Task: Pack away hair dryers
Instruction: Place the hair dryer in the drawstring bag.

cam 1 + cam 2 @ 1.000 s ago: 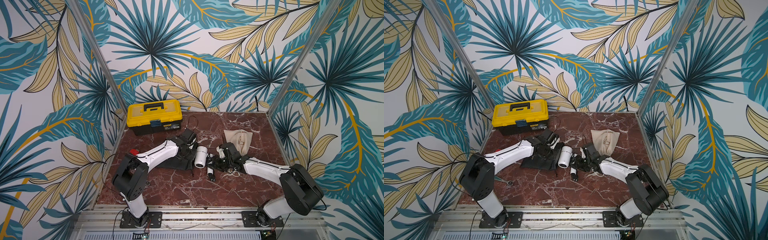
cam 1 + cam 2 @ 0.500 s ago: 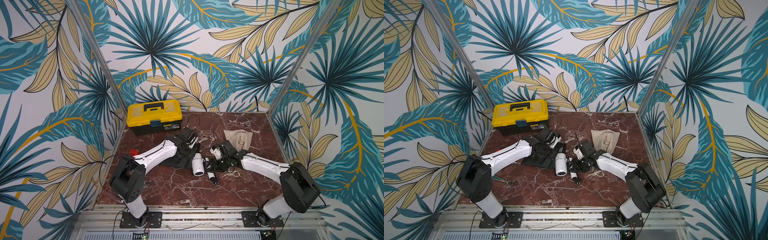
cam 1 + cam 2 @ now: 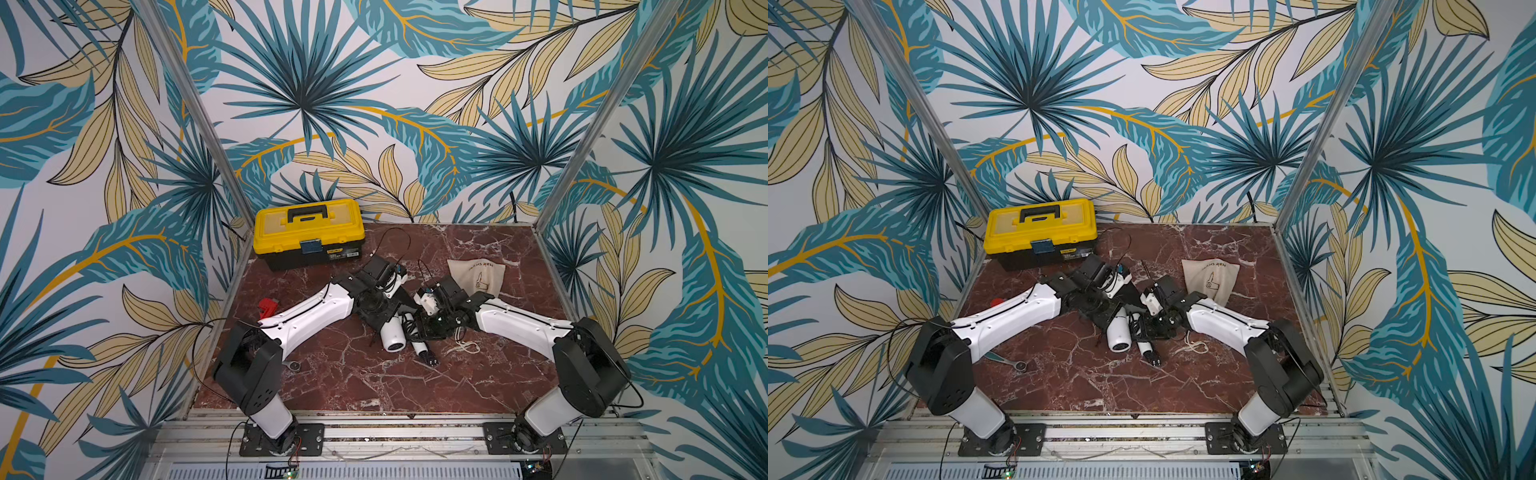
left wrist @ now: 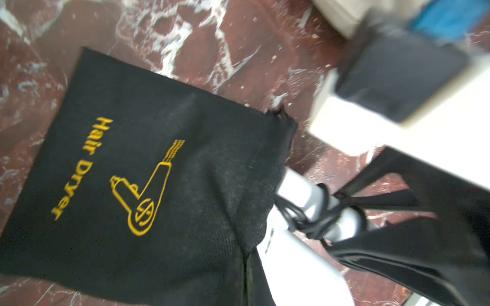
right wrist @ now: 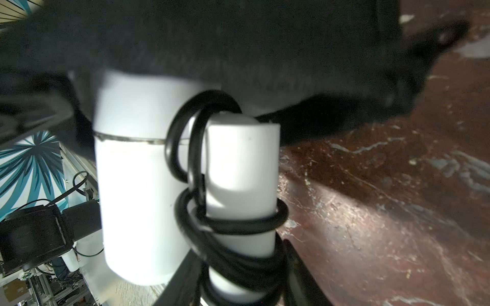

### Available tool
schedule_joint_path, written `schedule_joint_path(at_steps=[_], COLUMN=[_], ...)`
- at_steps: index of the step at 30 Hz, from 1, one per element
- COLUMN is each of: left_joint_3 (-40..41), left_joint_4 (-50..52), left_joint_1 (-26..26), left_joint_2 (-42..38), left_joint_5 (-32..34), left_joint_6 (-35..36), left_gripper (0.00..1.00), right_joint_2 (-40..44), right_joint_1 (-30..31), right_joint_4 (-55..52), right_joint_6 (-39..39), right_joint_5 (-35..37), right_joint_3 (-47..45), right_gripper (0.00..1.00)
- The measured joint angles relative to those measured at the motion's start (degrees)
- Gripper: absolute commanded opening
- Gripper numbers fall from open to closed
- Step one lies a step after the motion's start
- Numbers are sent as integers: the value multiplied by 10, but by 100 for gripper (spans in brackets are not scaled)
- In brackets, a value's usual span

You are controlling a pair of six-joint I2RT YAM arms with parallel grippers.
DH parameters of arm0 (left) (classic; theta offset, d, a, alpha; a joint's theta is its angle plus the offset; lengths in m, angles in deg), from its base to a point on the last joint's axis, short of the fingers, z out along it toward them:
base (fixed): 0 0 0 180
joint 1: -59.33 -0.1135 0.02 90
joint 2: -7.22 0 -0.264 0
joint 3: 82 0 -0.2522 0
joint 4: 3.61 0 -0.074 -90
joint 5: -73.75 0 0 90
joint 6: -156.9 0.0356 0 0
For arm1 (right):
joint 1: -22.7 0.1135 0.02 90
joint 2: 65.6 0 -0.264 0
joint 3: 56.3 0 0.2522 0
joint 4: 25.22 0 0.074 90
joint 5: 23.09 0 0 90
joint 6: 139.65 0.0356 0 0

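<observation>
Between the jaws of the right gripper [image 5: 240, 275] sits the slim handle of the white hair dryer [image 5: 138, 185], with the black cord [image 5: 233, 220] wound round it. The jaws are clamped on handle and coils together. Just beyond them, one end of the barrel is already under the lip of the black pouch [image 4: 132, 159]. The open round end lies outside, on the table [image 3: 332, 374], on the side away from the pouch. The left gripper [image 4: 246, 273] has its jaws pressed together on a pinch of the pouch's mouth, holding the cloth up right beside the barrel.

The dryer looks like hard, smooth plastic: stiff, probably light, and likely slippery on its round barrel, which also seems wide for these jaws. The handle is the better hold, and the cord coils add some bite there, though they could slide or unwind under a push. The plug [image 3: 426, 356] trails loose behind the right jaws and may snag. The pouch is limp cloth, so its mouth will likely collapse unless the left jaws keep it raised.
</observation>
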Motion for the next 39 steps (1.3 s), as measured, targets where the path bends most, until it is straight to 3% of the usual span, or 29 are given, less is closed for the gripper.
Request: schedule_joint_path(at_steps=[22, 26, 28, 39], left_joint_3=[61, 64, 64, 76], left_joint_4=[-33, -38, -42, -63], left_joint_1=[11, 13, 17, 30], left_joint_2=[-46, -61, -65, -65], left_joint_5=[-55, -74, -84, -110], left_joint_6=[10, 10, 10, 4], left_gripper=[3, 3, 3, 3], right_joint_2=[5, 5, 5, -28], right_joint_1=[-24, -24, -25, -26], right_joint_4=[-8, -7, -4, 12], right_joint_6=[3, 3, 5, 27], right_joint_5=[9, 9, 8, 1], right_joint_3=[8, 9, 9, 28], right_gripper=[26, 31, 41, 41])
